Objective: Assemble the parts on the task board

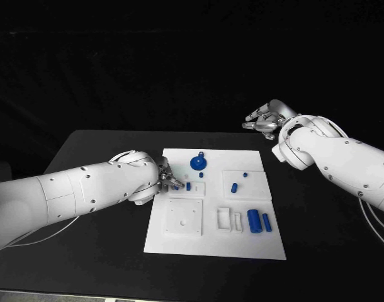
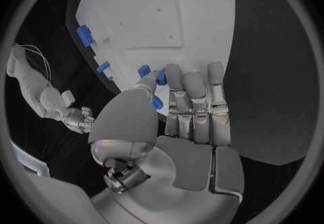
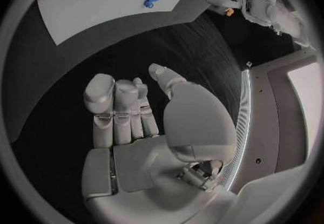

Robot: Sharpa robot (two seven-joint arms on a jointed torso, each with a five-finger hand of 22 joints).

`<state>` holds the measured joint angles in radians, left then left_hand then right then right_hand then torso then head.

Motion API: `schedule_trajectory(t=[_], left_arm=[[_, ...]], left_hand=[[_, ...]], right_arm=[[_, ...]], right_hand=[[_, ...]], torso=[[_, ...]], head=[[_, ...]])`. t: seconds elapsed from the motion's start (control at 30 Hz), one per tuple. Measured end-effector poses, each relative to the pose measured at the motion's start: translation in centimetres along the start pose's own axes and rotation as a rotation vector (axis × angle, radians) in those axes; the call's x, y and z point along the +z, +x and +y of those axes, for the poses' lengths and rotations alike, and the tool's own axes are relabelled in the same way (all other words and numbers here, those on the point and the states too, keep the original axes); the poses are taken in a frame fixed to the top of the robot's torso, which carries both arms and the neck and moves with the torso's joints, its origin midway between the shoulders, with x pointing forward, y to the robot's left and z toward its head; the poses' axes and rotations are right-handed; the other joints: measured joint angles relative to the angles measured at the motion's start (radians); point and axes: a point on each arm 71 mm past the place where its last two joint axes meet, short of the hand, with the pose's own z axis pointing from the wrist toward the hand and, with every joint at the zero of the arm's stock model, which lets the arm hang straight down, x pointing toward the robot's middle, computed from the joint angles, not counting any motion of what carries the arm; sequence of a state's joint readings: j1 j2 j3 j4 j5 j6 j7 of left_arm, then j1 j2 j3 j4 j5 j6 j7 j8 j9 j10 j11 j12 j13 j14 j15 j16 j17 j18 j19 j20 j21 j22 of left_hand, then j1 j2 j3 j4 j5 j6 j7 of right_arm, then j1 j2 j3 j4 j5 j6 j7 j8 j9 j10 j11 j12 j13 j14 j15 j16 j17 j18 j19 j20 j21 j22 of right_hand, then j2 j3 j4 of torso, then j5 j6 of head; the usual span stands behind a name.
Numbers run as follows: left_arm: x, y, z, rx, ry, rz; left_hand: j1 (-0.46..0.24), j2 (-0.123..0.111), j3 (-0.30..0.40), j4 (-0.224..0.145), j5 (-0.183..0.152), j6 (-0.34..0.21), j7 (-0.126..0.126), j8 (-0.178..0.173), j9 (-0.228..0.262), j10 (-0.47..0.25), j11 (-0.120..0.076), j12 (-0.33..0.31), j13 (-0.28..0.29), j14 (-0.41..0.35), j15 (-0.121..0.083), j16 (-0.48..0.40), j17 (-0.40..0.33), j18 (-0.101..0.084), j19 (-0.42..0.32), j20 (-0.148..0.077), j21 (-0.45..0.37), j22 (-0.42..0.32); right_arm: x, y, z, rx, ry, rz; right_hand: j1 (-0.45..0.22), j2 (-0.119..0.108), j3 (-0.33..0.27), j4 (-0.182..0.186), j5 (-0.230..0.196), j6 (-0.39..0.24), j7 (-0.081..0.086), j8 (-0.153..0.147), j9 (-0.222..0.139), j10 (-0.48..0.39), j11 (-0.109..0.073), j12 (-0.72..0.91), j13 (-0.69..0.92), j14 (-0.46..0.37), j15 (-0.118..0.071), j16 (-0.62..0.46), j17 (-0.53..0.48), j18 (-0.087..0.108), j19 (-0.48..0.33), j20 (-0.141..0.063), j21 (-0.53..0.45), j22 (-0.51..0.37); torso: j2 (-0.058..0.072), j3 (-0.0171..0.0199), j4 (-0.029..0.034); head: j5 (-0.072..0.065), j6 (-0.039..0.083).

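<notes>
The white task board lies in the middle of the black table. My left hand is low over the board's left edge; in the left wrist view the left hand pinches a small blue part between thumb and a finger, right at the board. A round blue part sits at the board's far side. Two blue cylinders lie side by side at its right. My right hand hangs above the table's far right, fingers curled in, holding nothing.
Two small blue pieces sit on a raised white block right of centre. A square white plate and narrow white slots occupy the board's near half. Black table surface surrounds the board.
</notes>
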<state>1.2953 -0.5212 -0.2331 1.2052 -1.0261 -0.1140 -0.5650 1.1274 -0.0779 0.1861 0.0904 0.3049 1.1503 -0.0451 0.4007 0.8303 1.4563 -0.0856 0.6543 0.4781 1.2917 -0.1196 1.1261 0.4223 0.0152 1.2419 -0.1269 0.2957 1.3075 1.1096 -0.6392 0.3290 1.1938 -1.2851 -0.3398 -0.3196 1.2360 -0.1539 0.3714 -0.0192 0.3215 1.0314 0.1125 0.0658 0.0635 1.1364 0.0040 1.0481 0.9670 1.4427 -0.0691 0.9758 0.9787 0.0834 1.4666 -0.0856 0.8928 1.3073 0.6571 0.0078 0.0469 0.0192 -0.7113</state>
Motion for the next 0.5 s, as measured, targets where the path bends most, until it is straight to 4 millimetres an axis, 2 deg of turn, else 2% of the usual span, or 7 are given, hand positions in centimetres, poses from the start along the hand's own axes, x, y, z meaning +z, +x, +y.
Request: schedule_trajectory(t=[0.1, 0.17, 0.3, 0.4, 0.5], left_arm=[[0.03, -0.02, 0.03, 0.001, -0.001, 0.001], [0.05, -0.04, 0.08, 0.001, -0.003, 0.001], [0.11, -0.06, 0.21, 0.002, -0.007, 0.002], [0.16, -0.08, 0.25, 0.002, -0.010, 0.002], [0.21, -0.09, 0.29, 0.002, -0.012, 0.001]], left_hand=[[0.000, -0.002, -0.001, 0.009, -0.013, 0.000, 0.000, 0.000, 0.000, 0.000, 0.000, 0.000, 0.000, 0.000, 0.000, -0.004, -0.001, 0.000, 0.000, 0.000, 0.000, 0.000], [-0.002, -0.011, -0.001, 0.017, -0.049, 0.002, -0.001, 0.001, 0.001, 0.000, 0.000, 0.000, 0.000, 0.000, 0.000, -0.004, -0.001, 0.000, 0.000, 0.000, 0.000, 0.000], [-0.003, -0.025, 0.001, 0.042, -0.094, -0.002, 0.002, 0.003, 0.004, 0.000, 0.000, 0.000, 0.000, 0.000, 0.000, -0.004, -0.001, 0.000, 0.000, 0.000, 0.000, 0.000], [-0.005, -0.034, 0.001, 0.058, -0.108, -0.002, 0.002, 0.003, 0.006, 0.000, 0.000, 0.000, 0.000, 0.000, 0.000, -0.004, -0.001, 0.000, 0.000, 0.000, -0.004, 0.000], [-0.007, -0.045, 0.000, 0.072, -0.109, -0.002, 0.002, 0.007, 0.008, -0.004, 0.004, 0.000, 0.000, 0.000, 0.000, -0.004, -0.001, 0.000, 0.000, 0.000, -0.004, 0.000]], right_arm=[[0.00, 0.00, -0.01, 0.000, 0.000, 0.000], [0.01, 0.00, -0.01, 0.000, 0.001, 0.000], [0.01, 0.02, 0.01, 0.000, 0.001, 0.000], [0.02, 0.02, 0.00, 0.000, 0.001, 0.000], [0.02, 0.03, 0.01, 0.000, 0.001, 0.000]], right_hand=[[0.000, 0.000, 0.000, 0.000, 0.000, 0.000, 0.000, 0.000, 0.000, 0.000, 0.000, 0.000, 0.000, 0.000, 0.000, 0.000, 0.000, 0.000, 0.000, 0.000, 0.000, 0.000], [0.000, 0.000, 0.000, 0.000, 0.000, 0.000, 0.000, 0.000, 0.000, 0.000, 0.000, 0.000, 0.000, 0.000, 0.000, 0.000, 0.000, 0.000, 0.000, 0.000, 0.000, 0.000], [0.000, 0.000, 0.000, 0.000, 0.000, 0.000, 0.000, 0.000, 0.000, 0.000, 0.000, 0.000, 0.000, 0.000, 0.000, 0.000, 0.000, 0.000, 0.000, 0.000, 0.000, 0.000], [0.000, 0.000, 0.000, 0.000, 0.000, 0.000, 0.000, 0.000, 0.000, 0.000, 0.000, 0.000, 0.000, 0.000, 0.000, 0.000, 0.000, 0.000, 0.000, 0.000, 0.000, 0.000], [0.000, 0.000, 0.000, 0.000, 0.000, 0.000, 0.000, 0.000, 0.000, 0.000, 0.000, 0.000, 0.000, 0.000, 0.000, 0.000, 0.000, 0.000, 0.000, 0.000, 0.000, 0.000]], torso=[[0.000, 0.0000, 0.0000], [0.000, -0.0005, 0.0002], [0.000, -0.0007, 0.0003], [0.000, -0.0010, 0.0004], [0.000, -0.0011, 0.0003]], head=[[0.000, 0.000], [0.000, 0.000], [0.000, 0.000], [0.000, 0.000], [-0.001, -0.001]])
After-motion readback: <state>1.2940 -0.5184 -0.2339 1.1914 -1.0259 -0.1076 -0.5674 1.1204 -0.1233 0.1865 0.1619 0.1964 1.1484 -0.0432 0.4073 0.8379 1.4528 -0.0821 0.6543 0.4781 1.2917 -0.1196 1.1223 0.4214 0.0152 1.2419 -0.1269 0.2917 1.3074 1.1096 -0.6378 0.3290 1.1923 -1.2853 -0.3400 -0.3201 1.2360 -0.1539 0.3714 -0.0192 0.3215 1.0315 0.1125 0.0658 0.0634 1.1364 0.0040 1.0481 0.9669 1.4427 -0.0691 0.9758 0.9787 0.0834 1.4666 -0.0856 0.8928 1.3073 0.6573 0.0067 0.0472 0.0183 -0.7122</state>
